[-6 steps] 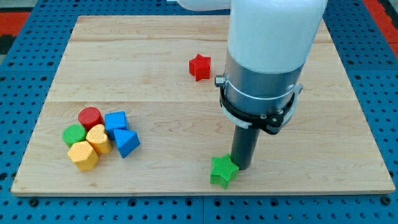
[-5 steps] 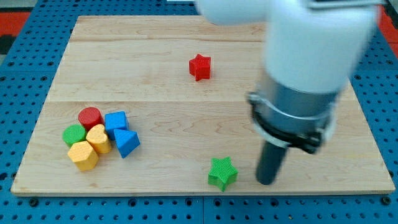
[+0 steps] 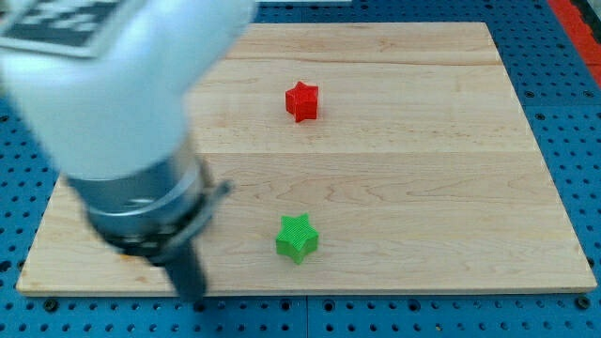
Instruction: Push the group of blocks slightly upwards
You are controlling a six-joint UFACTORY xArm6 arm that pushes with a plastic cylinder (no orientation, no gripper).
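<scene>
My arm fills the view's left, blurred by motion. Its dark rod ends at my tip (image 3: 192, 297), at the bottom edge of the wooden board (image 3: 423, 141), near the bottom left corner. The group of blocks at the lower left is hidden behind the arm. A green star block (image 3: 298, 238) lies to the right of my tip, apart from it. A red star block (image 3: 301, 100) lies alone near the top middle.
The board rests on a blue pegboard table (image 3: 563, 84) that surrounds it on all sides. A red patch (image 3: 577, 11) shows at the top right corner.
My arm has swung from the view's right to the lower left and now covers the group of blocks. The green star has shifted left and a little up.
</scene>
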